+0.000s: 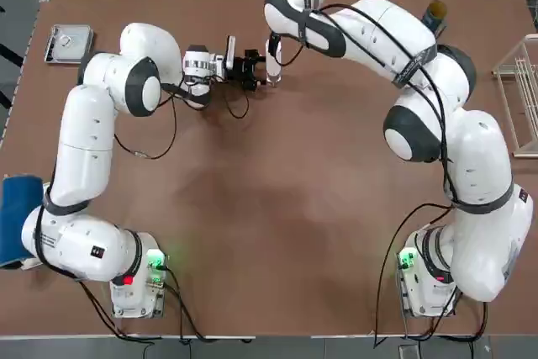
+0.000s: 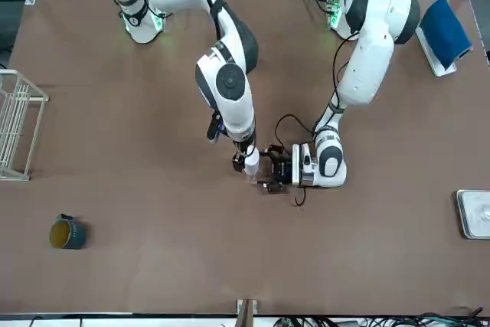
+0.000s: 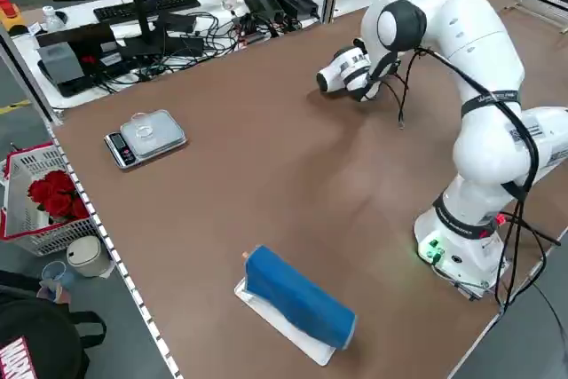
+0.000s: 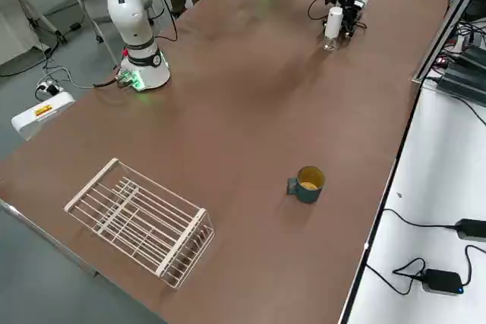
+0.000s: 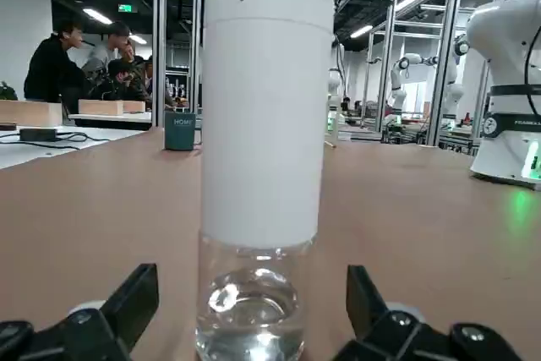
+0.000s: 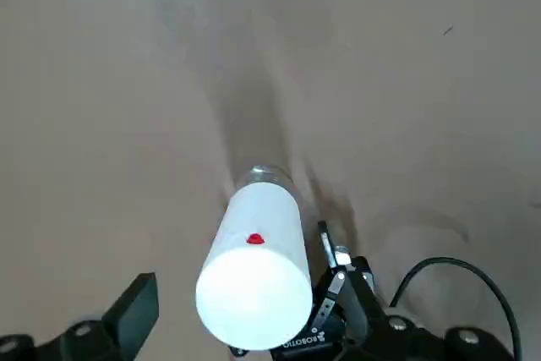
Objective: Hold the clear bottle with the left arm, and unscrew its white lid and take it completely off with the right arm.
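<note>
So the left gripper (image 5: 254,275) has its two fingers wide apart, one each side of the clear bottle (image 5: 252,310), with gaps showing, so I'd say it isn't holding anything. The right gripper (image 6: 254,276) is over the white lid (image 6: 254,259), also spread wide, no grip that I can see. Bottle's upright, lid on. Going by the top view, it's at 3 o'clock from the left gripper, with the teal mug (image 1: 435,14) out around 2 o'clock from it.

What could bite you: if the right closes and twists before the left clamps the glass, the whole bottle probably just spins or tips. Come down off-centre and a fingertip could knock the lid, or bump the other gripper.

The left wrist view shows the glass under the lid, which the right arm mostly blocks from above. Only the right wrist view shows the red mark (image 6: 255,238) on the lid.
</note>
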